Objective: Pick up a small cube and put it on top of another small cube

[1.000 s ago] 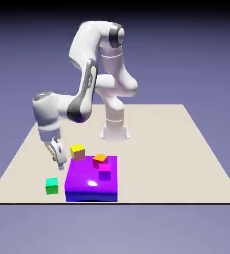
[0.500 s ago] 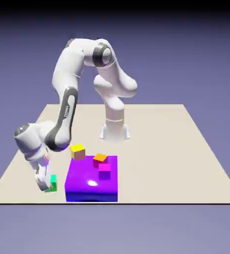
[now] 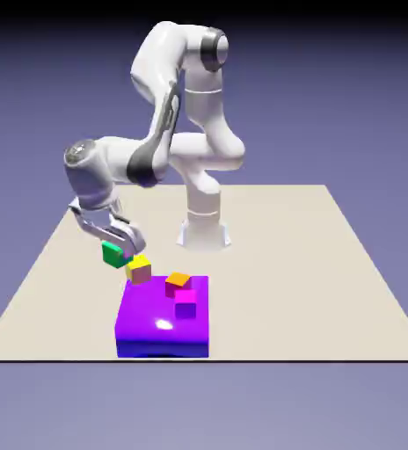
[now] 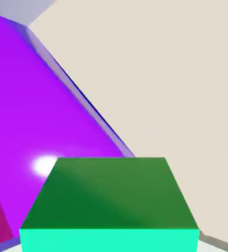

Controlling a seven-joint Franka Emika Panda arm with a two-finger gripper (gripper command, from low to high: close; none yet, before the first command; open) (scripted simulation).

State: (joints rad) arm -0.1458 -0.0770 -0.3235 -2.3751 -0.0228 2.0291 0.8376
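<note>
With the fingers (image 3: 120,249) clamped shut on the green cube (image 3: 113,255), it hangs left of centre. The yellow cube (image 3: 139,269) sits just lower right, nearly touching, on the purple block.

The tool (image 3: 120,247) holds the green cube (image 3: 113,255) beside the yellow cube (image 3: 139,268).

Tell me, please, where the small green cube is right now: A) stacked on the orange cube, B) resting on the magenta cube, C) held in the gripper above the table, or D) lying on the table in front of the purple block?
C: the green cube sits clamped in the gripper, lifted clear of the table beside the yellow cube.
</note>
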